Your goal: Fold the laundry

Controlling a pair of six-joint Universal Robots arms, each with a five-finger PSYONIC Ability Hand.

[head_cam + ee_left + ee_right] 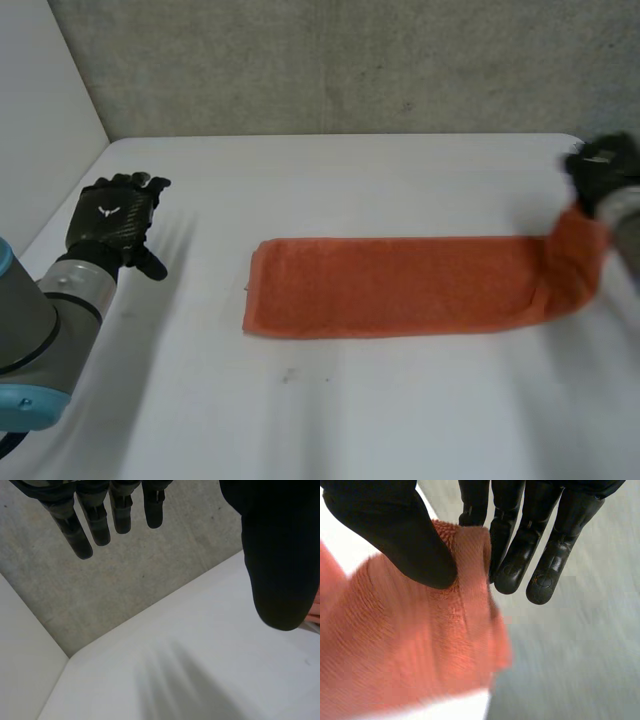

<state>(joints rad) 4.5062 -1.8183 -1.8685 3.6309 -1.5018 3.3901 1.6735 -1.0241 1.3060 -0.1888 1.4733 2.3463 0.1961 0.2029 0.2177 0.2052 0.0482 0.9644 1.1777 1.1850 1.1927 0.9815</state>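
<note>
A grey concrete wall (350, 60) and a white side panel (40, 100) close in a white bench (400, 420), across the middle of which an orange towel (400, 285), folded into a long strip, lies flat for most of its length. The left arm (40, 310) reaches over the bench's left side, well apart from the towel, and the left hand (115, 225) is held with straight, slightly spread fingers (95, 520) that hold nothing; it does not touch the bench. At the far right, the right hand (600, 170) lifts the towel's right end off the bench, its thumb (395, 535) pinching the cloth against straight fingers (520, 555). The right arm is cut off at the head view's edge, and the thumb hides the pinched corner.
</note>
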